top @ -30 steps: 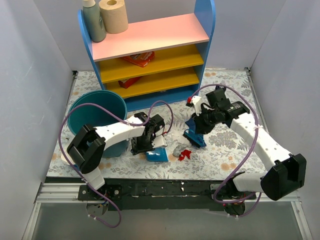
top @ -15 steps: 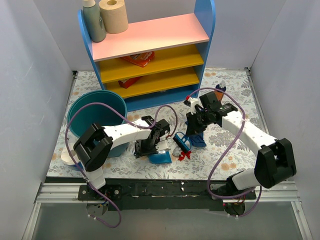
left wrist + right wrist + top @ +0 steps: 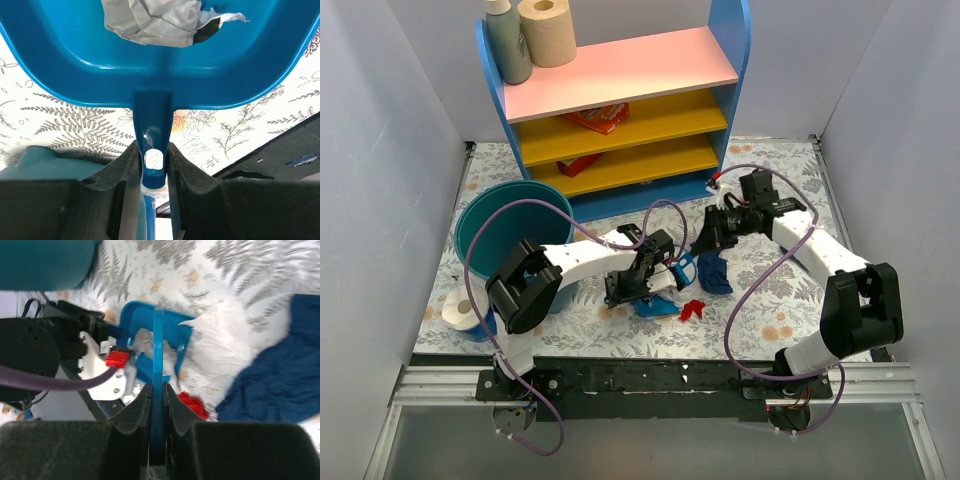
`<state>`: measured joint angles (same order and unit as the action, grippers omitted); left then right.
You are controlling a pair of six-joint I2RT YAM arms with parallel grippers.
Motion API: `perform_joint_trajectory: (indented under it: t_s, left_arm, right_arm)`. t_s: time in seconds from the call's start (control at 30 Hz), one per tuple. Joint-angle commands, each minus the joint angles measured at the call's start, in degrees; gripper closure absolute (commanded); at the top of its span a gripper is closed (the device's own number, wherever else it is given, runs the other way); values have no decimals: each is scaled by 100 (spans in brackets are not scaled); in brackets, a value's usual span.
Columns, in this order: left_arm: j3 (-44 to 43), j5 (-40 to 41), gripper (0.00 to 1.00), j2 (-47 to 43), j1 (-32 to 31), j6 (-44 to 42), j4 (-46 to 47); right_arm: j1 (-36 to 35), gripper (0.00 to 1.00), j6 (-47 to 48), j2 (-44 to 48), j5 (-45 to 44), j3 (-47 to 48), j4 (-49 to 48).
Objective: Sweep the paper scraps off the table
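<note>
My left gripper (image 3: 636,286) is shut on the handle (image 3: 153,150) of the blue dustpan (image 3: 658,302). A crumpled grey-white scrap (image 3: 155,20) lies inside the pan (image 3: 75,65). My right gripper (image 3: 706,243) is shut on the blue brush handle (image 3: 158,390), with the brush (image 3: 684,268) at the pan's mouth (image 3: 134,310). A white scrap (image 3: 220,340) lies just outside the pan. A dark blue scrap (image 3: 714,273) and a red scrap (image 3: 692,310) lie on the table (image 3: 770,300) to the right of the pan.
A teal bucket (image 3: 510,225) stands left of the dustpan. The pink, yellow and blue shelf unit (image 3: 620,110) fills the back. A paper roll (image 3: 460,310) lies at the front left. The black rail (image 3: 650,378) runs along the front edge.
My left gripper has carried the dustpan to the right. My right gripper swept the brush left to the pan, and the grey scrap that lay on the cloth is now in the pan.
</note>
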<state>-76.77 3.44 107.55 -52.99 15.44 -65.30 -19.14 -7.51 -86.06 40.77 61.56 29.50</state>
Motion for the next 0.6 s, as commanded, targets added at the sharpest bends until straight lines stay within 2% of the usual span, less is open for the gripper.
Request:
perform_joint_trajectory:
  t_s: [0.0, 0.23, 0.57]
  left_arm:
    - [118, 42, 100, -269, -9, 82, -123]
    - [409, 69, 100, -480, -1, 152, -413]
    - [101, 139, 100, -103, 17, 240, -458]
  right_arm:
    - [367, 99, 502, 362, -419, 574, 178]
    - [183, 99, 978, 151, -1842, 1139, 188]
    - [-485, 99, 1260, -174, -2583, 814, 48]
